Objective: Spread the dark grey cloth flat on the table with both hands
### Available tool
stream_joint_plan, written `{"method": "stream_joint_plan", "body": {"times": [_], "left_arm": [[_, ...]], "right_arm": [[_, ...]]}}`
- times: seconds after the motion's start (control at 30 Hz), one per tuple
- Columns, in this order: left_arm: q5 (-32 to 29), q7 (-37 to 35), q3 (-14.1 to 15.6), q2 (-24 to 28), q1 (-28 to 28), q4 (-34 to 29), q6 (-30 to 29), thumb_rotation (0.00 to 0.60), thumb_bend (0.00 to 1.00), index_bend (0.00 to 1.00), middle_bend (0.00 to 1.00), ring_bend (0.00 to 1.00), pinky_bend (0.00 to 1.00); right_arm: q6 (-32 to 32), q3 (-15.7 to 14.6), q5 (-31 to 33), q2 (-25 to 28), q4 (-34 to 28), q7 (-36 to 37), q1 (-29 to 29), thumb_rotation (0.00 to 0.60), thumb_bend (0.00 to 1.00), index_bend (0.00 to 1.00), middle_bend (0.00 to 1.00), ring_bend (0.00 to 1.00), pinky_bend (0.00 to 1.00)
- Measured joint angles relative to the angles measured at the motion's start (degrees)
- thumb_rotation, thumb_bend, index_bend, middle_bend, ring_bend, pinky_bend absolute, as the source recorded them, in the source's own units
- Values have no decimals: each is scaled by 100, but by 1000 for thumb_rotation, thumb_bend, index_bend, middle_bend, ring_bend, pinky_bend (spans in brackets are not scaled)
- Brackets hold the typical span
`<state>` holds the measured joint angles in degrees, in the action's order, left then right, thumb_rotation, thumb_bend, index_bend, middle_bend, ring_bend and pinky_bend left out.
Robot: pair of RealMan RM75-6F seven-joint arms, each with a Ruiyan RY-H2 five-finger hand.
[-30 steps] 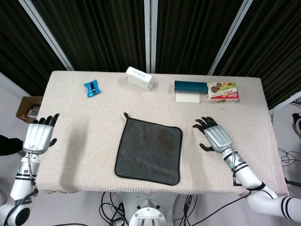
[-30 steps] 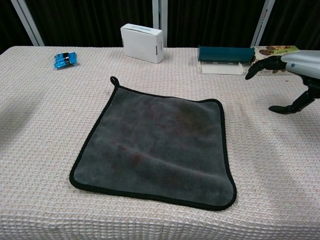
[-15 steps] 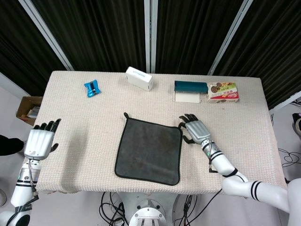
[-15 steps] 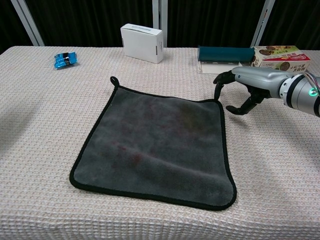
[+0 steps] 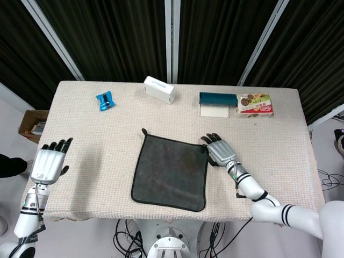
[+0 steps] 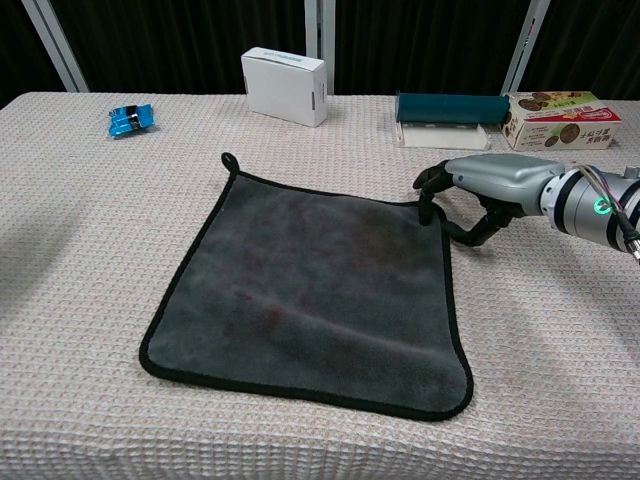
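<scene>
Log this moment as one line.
cloth: flat | right hand: fingertips at far right corner | left hand: open, off cloth

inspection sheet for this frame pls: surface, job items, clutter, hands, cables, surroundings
Surface: table covered by a beige waffle-weave cover.
Job's things: dark grey square cloth with black edging lies flat mid-table, its hanging loop at the far left corner.
Clutter: small blue packet, white rectangular box, dark teal and white box and biscuit carton along the far edge.
Hands: left hand fingers apart, holding nothing, at the table's left edge; right hand fingers curled at the cloth's far right corner, grip on it cannot be told.
Cables: black cables hang below the table's front edge.
Surroundings: dark curtains behind; cardboard box left of the table.
</scene>
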<state>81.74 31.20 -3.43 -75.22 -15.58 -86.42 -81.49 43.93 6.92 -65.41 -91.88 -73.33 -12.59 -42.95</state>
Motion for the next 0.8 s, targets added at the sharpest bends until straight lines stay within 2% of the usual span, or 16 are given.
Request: {"method": "stream_joint_plan", "body": {"times": [0.23,0.4,0.5,0.63,0.7,0.8], "left_arm": [[25,-21,9,6,43,35,-30,600,56,194,297,394,547],[31,-71,-3,20,57,56,-34,600,56,194,297,394,547],[24,-130,-34,51,83,90,-87,600,56,194,297,394,538],[-64,-342,-90,138,153,119,-148,600,55,194,291,374,461],[-114,-539,-117,191,204,119,-184,600,36,194,277,327,352],[-168,-948,-135,279,287,97,-214,600,3,189,234,237,250]], "right_arm": [[72,88,417,-144,282,-416,-67,600,505,389,100,0,0],[201,113,340,-23,44,-282,1,600,502,373,101,0,0],[485,134,125,199,-279,-23,146,600,496,346,106,0,0],[1177,159,-192,698,-789,323,511,600,414,271,129,0,0],[1561,150,-334,925,-991,394,715,600,351,227,133,0,0],[2284,83,-584,1335,-1323,414,1134,600,293,115,110,0,0]]}}
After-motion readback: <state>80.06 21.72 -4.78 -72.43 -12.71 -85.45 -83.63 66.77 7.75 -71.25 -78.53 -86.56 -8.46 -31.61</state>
